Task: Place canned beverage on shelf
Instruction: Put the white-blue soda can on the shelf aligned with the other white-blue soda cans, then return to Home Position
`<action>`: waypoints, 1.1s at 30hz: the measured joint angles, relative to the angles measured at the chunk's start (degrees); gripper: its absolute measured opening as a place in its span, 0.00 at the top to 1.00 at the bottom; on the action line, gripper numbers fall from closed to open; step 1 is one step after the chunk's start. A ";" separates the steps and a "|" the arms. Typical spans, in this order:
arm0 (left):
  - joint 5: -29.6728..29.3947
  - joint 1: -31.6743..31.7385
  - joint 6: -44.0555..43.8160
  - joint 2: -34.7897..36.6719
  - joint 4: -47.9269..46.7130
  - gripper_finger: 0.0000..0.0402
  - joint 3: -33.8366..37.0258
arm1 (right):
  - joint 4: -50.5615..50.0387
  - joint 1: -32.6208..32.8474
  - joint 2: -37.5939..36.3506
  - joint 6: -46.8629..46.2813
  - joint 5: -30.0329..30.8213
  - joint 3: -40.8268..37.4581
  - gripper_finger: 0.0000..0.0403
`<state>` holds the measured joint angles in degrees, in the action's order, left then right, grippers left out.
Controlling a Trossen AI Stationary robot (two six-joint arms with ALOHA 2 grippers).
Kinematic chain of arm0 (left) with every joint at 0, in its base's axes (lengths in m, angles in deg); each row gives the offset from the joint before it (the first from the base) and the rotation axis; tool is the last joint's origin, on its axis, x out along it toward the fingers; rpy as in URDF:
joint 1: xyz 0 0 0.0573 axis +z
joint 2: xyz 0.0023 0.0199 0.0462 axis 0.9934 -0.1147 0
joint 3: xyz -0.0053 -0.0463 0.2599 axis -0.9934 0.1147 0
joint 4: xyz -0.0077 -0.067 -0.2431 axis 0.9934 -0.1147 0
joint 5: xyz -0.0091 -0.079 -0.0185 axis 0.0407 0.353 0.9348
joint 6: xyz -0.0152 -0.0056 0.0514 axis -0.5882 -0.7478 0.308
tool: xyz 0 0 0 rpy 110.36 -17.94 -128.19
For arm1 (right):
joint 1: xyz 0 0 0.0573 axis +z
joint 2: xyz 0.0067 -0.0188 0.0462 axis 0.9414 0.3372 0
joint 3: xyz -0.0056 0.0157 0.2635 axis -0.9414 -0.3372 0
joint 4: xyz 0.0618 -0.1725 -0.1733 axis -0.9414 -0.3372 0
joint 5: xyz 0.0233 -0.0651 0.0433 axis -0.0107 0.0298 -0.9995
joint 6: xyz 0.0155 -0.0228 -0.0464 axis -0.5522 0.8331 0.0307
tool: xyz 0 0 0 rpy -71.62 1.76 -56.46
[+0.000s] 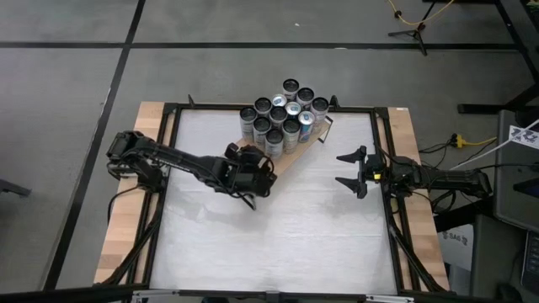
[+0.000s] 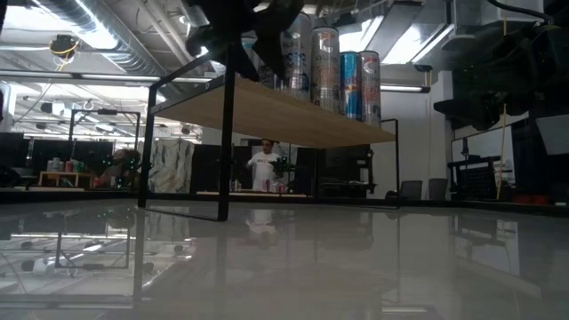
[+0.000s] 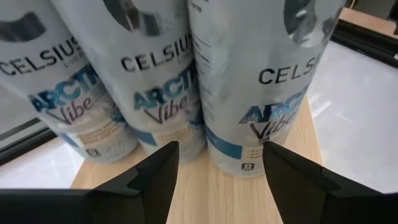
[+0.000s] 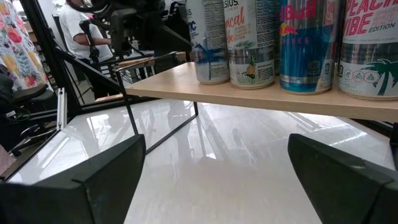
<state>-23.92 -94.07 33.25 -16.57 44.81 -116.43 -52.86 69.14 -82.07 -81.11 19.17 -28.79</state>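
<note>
The shelf (image 1: 285, 163), a light-brown board on thin black legs, stands at the table's far middle. Several cans (image 1: 282, 114) stand upright on it in a tight cluster. My left gripper (image 1: 264, 163) hovers at the shelf's near end, tipped down toward the cluster. Its fingers (image 3: 155, 180) are open, with bare board (image 3: 233, 199) between them. The nearest silver-blue can (image 3: 255, 87) stands on its base just beyond the fingertips, wider than the gap. My right gripper (image 1: 354, 172) waits open by the table's right edge, facing the shelf (image 4: 249, 99).
Black frame rails (image 1: 383, 151) and wooden strips (image 1: 126, 219) run along the table's sides. The white tabletop (image 1: 278, 236) spreads toward the near edge. The shelf's black legs (image 2: 227, 142) stand on the table. A person (image 2: 263, 164) shows far off in the room behind.
</note>
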 joint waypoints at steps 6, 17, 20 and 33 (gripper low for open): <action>0.48 1.68 0.87 0.00 1.52 0.44 0.00 | 0.00 0.02 0.02 0.00 0.00 0.00 0.04; -1.41 0.30 1.10 0.00 1.71 0.44 0.00 | 0.00 0.02 0.02 -0.01 0.00 0.00 0.04; -4.32 -1.34 0.93 0.00 1.71 0.44 0.00 | 0.00 0.01 0.02 -0.01 0.02 0.00 0.04; -7.51 -7.56 9.48 5.24 4.96 0.61 -0.02 | 0.02 0.01 0.02 0.00 0.01 -0.01 0.04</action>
<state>-31.43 -101.63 42.73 -11.33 49.76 -116.45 -52.83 69.15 -82.04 -81.11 19.18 -28.80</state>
